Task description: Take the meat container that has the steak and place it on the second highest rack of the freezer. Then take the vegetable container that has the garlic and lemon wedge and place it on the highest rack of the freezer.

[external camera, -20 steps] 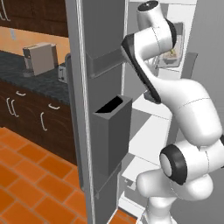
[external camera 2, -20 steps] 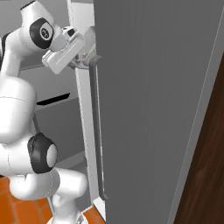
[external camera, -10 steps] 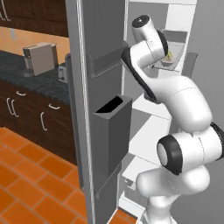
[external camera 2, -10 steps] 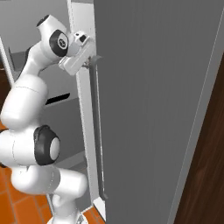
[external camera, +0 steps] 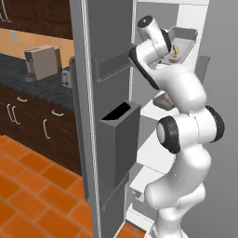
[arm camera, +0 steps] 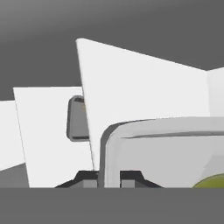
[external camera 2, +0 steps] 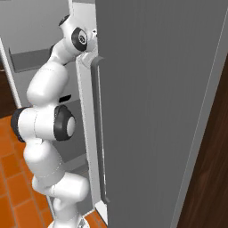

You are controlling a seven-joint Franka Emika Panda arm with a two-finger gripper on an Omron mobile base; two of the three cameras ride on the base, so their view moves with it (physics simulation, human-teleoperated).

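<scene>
My gripper (arm camera: pixel 109 180) is shut on the rim of the vegetable container (external camera: pixel 182 41), a shallow grey tray held high inside the open freezer (external camera: pixel 151 151) near its top shelf. The yellow-green lemon wedge (external camera: pixel 176 48) and the pale garlic (external camera: pixel 172 56) lie in the tray. The wedge also peeks in at the hand view's lower right (arm camera: pixel 211 181). On a shelf lower down, the edge of another grey tray, the meat container (external camera: pixel 162 100), shows behind my arm. The steak is partly hidden.
The freezer's open door (external camera: pixel 107 42) stands left of the arm, carrying grey bins (external camera: pixel 116 139). On the right a closed grey door (external camera 2: pixel 156 111) with a long handle (external camera 2: pixel 97 133) hems the arm in. A dark counter with appliances (external camera: pixel 42 62) lies far left.
The arm has reached up and deeper into the freezer, carrying the tray higher toward the top shelf. The jaws stay shut on its rim.
</scene>
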